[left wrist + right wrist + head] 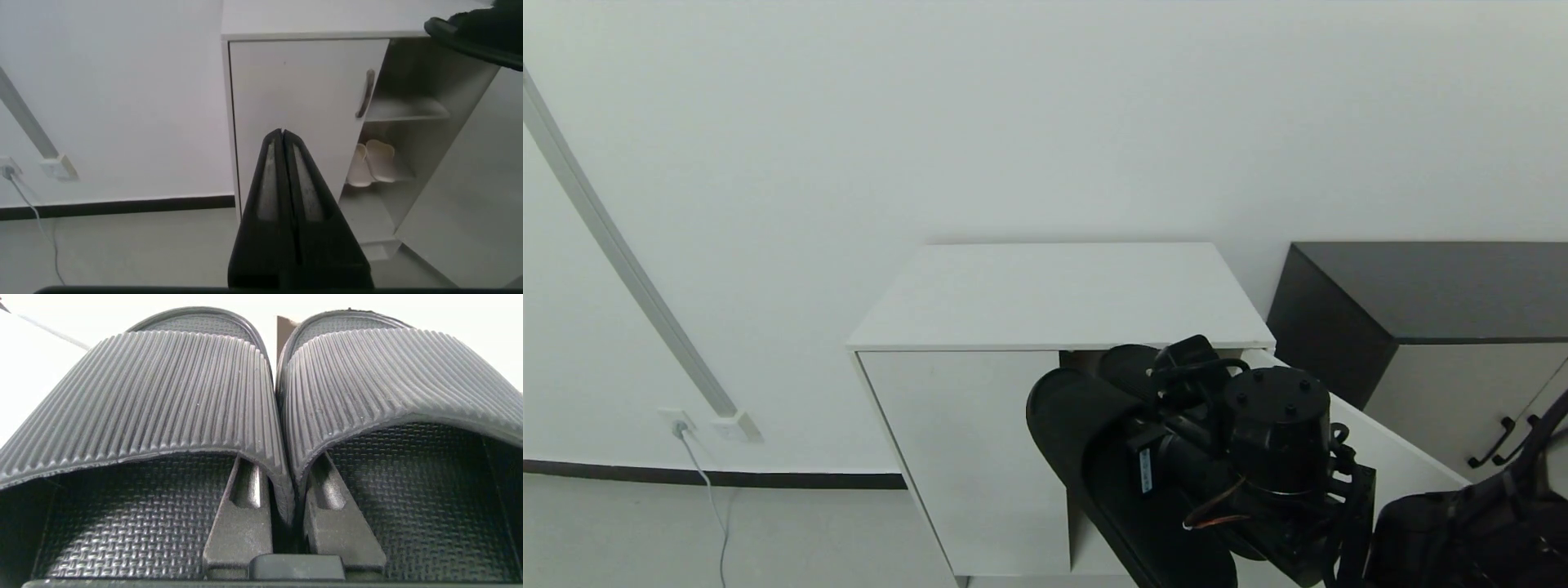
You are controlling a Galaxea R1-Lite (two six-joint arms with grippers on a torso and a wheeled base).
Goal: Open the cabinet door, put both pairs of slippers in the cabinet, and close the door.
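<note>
- Two black slippers [1078, 441] hang side by side before the open right half of the white cabinet [1054, 294], their inner strap edges pinched together by the right gripper [282, 498].
- A pale pair of slippers [372, 161] rests on a shelf inside.
- The left gripper [282, 137], fingers pressed together on nothing, faces the closed left door [302, 98].

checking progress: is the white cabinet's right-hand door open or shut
Open. The white cabinet's right door stands swung outward, and the left wrist view shows its shelf and pale slippers inside.

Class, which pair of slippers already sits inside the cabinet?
The pale pair, resting inside the cabinet; the black pair is clamped in the right gripper.
</note>
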